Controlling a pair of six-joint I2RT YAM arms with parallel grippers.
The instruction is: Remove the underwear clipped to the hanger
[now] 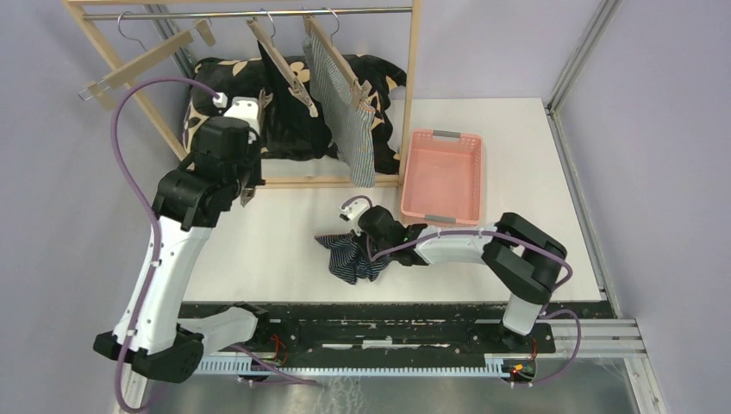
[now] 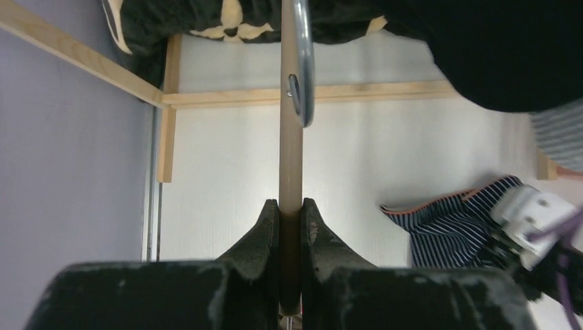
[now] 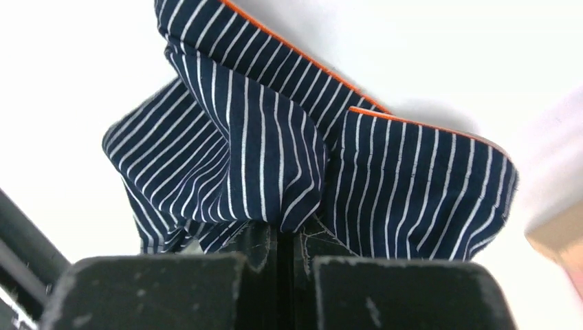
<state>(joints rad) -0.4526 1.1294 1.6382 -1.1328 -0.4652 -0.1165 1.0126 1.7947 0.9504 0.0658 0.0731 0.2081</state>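
Observation:
The navy striped underwear [image 1: 349,257] lies bunched on the table, off the hangers. My right gripper [image 1: 369,243] is shut on a fold of it; in the right wrist view the cloth [image 3: 275,151] spills out over the closed jaws [image 3: 283,230]. The black underwear [image 1: 280,82] hangs clipped to the middle wooden hanger [image 1: 289,69]. The grey-white pinstriped underwear [image 1: 349,116] hangs clipped to the right hanger. My left gripper [image 1: 259,99] is shut on a separate hanger's wooden bar [image 2: 291,137], jaws [image 2: 291,206] pinching it edge-on below its metal hook [image 2: 302,69].
An empty wooden hanger [image 1: 146,59] hangs at the left of the wooden rack [image 1: 412,86]. A black cushion with cream flowers [image 1: 226,73] sits behind the rack. A pink basket [image 1: 441,177] stands right of the rack. A metal frame post runs along the right.

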